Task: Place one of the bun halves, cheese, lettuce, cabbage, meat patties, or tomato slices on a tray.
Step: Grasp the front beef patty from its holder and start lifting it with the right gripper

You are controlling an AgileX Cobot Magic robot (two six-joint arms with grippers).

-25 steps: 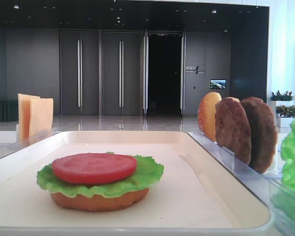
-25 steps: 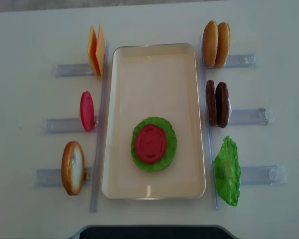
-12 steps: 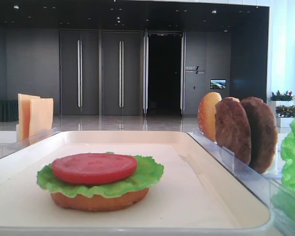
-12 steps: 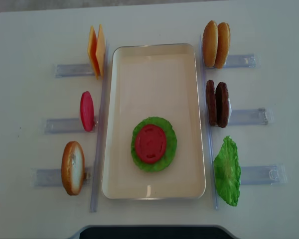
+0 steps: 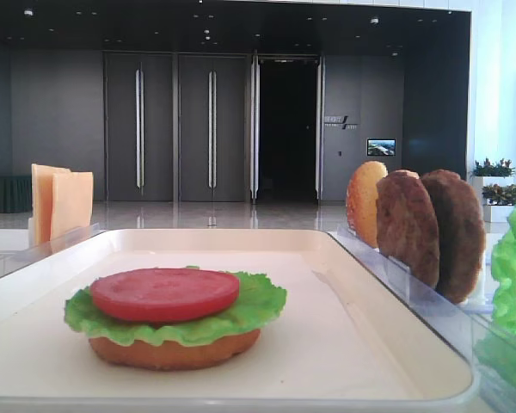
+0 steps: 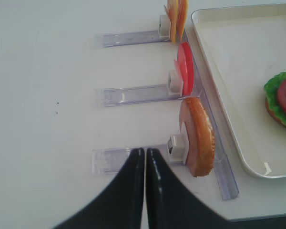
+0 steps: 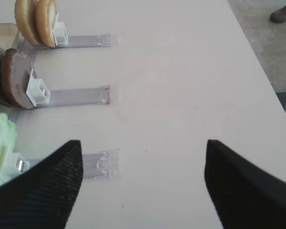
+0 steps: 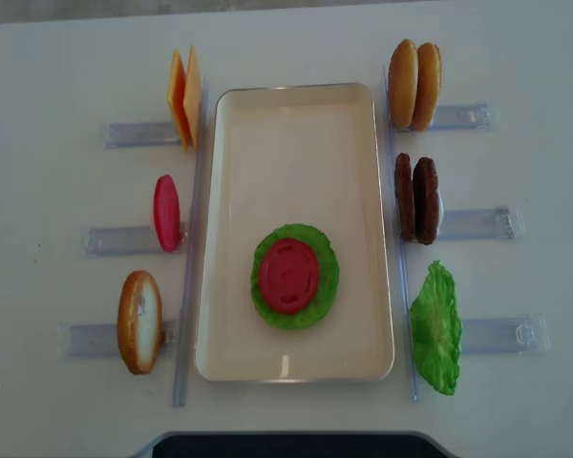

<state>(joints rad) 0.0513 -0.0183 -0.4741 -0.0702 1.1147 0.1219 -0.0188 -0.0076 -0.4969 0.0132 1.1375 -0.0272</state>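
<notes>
The cream tray (image 8: 296, 134) lies mid-table. On it sits a bun half (image 5: 172, 351) under lettuce (image 8: 323, 286) and a tomato slice (image 8: 288, 275). Two meat patties (image 8: 416, 198), two bun halves (image 8: 414, 84) and a lettuce leaf (image 8: 435, 329) stand in racks to its right. Cheese (image 8: 184, 97), a tomato slice (image 8: 166, 212) and a bun half (image 8: 139, 322) stand to its left. Cabbage is out of view. My right gripper (image 7: 142, 148) hangs open over bare table right of the patties (image 7: 12, 78). My left gripper (image 6: 145, 151) is shut and empty, left of the bun half (image 6: 198, 136).
Clear plastic racks (image 8: 477, 222) stick out from both long sides of the tray. The table's right edge (image 7: 257, 71) runs close to my right gripper, with floor beyond. A dark base (image 8: 286, 445) sits at the table's near edge.
</notes>
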